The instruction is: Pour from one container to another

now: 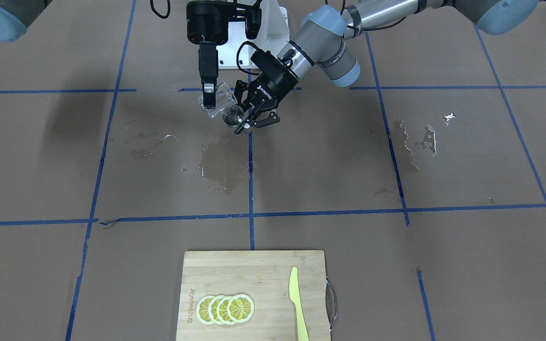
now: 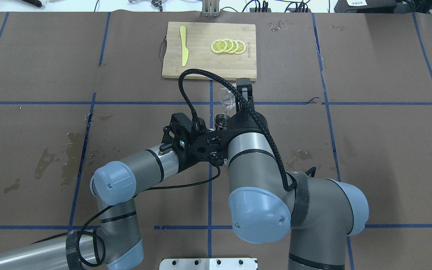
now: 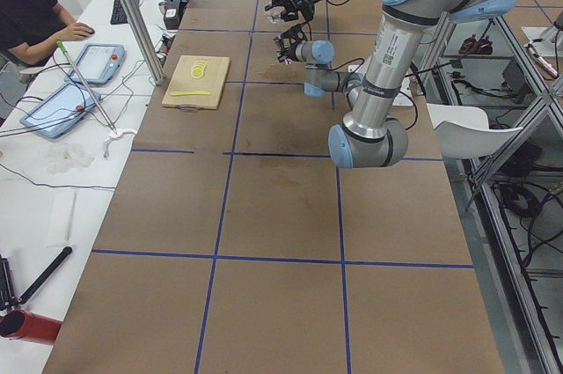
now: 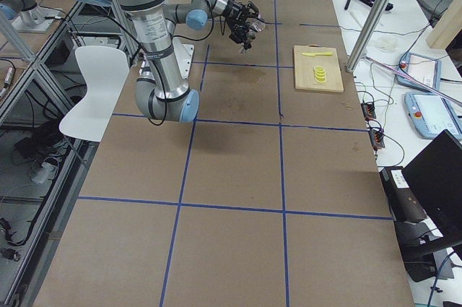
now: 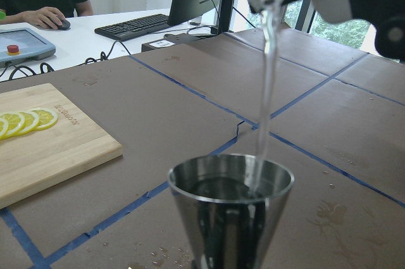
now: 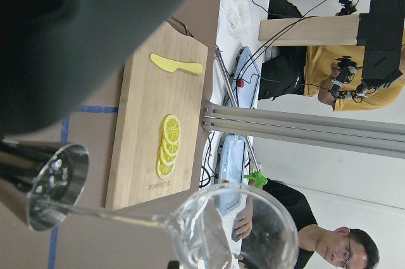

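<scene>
While right claw pinches tilted glass, left claw grips steel cup; brown table wet.

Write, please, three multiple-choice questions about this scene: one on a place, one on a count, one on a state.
1. Where does the yellow knife lie? A on the cutting board; B on the bare table; C on the floor.
2. How many lemon slices are there? A two; B four; C seven.
3. How is the clear glass? A upright; B tilted, pouring; C lying down.
Key: A, the knife rests on the board's wood; B, four overlapping slices show; B, water streams from the glass into the metal cup.
</scene>
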Available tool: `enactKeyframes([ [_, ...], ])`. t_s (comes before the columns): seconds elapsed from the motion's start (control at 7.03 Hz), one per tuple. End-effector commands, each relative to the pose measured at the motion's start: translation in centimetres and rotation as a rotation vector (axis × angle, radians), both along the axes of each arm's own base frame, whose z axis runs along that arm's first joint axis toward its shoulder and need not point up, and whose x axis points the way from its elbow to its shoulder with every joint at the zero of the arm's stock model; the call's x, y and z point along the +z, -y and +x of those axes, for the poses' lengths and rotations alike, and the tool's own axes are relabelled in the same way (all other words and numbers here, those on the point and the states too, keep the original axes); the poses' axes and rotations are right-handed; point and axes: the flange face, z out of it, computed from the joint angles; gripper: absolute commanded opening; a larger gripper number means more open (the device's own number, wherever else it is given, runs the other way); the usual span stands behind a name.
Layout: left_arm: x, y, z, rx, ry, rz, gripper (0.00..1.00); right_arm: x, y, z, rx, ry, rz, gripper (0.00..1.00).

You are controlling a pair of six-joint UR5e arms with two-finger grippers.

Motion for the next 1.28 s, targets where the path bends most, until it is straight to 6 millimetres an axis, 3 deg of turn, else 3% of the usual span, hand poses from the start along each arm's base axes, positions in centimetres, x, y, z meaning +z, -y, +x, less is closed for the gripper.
enactKeyframes([
  [0.0, 0.0, 0.1, -0.1, -0.002, 0.0, 0.0, 0.0, -0.4, -0.2, 0.1, -0.004, 0.014, 0.002, 0.0],
  [0.28, 0.0, 0.1, -0.1, -0.002, 0.0, 0.0, 0.0, -0.5, -0.2, 0.3, 0.004, 0.053, -0.005, 0.0],
  [0.43, 0.0, 0.2, -0.1, -0.004, 0.0, 0.0, 0.0, -1.0, -0.7, 1.4, 0.017, 0.161, -0.013, 0.0],
  [0.71, -0.1, 0.2, -0.3, -0.003, -0.011, 0.002, 0.0, -0.9, -0.6, 1.5, 0.044, 0.309, -0.077, 0.0],
  [1.0, 0.4, 0.3, -0.7, -0.008, -0.024, 0.007, 0.0, 0.2, 0.0, 1.9, 0.102, 0.456, -0.159, 0.0],
  [1.14, 0.5, 0.3, -0.8, -0.011, -0.027, 0.004, 0.0, 1.2, 0.9, 3.2, 0.133, 0.533, -0.212, 0.0],
])
